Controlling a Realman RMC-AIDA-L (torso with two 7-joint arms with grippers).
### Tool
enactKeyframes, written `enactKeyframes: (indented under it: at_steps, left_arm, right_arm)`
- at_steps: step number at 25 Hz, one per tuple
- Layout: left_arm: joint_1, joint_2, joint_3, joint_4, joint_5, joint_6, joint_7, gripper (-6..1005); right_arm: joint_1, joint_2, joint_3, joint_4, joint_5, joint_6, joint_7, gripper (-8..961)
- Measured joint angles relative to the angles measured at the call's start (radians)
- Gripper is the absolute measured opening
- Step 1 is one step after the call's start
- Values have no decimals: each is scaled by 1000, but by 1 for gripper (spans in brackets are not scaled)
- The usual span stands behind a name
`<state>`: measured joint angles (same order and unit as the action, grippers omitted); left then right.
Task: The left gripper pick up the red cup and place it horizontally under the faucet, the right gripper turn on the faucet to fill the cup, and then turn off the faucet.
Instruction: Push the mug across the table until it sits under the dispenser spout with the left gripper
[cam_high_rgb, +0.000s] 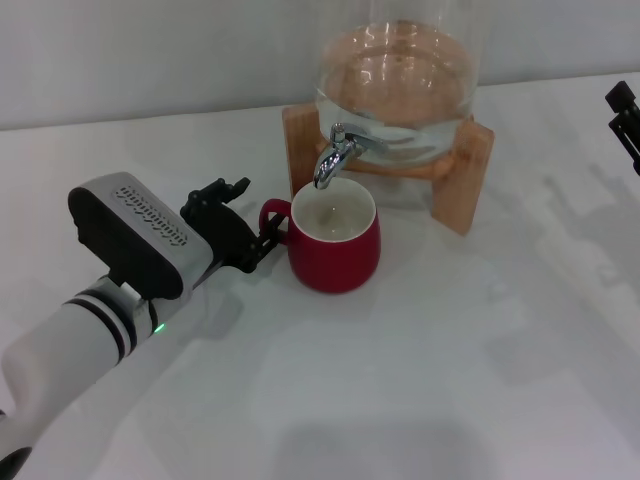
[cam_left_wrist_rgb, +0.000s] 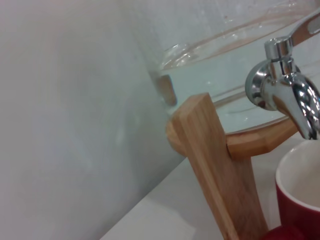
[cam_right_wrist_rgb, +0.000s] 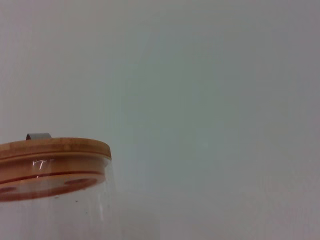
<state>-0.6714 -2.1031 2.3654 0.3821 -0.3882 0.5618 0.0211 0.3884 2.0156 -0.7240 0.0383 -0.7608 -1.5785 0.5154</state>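
The red cup (cam_high_rgb: 335, 255) stands upright on the white table, its cream inside right below the spout of the chrome faucet (cam_high_rgb: 335, 155). No water stream shows at the spout. My left gripper (cam_high_rgb: 258, 215) is at the cup's loop handle, open, with one finger touching the handle's lower side. In the left wrist view the faucet (cam_left_wrist_rgb: 287, 95) hangs just above the cup's rim (cam_left_wrist_rgb: 300, 200). My right gripper (cam_high_rgb: 625, 115) shows only as one black jointed finger part at the far right edge, well away from the faucet.
The glass jar (cam_high_rgb: 400, 70) holding water rests on a wooden stand (cam_high_rgb: 465, 170) behind the cup. The right wrist view shows the jar's wooden lid (cam_right_wrist_rgb: 50, 150) against a plain wall. White table (cam_high_rgb: 450, 380) spreads in front and to the right.
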Motion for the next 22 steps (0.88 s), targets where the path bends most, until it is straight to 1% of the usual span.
enactKeyframes:
  at_steps: [22]
  left_arm:
    - [39,0,18,26,-10,3,-6,599]
  right_arm:
    - [-7,0,-2,0,0,0,0,722]
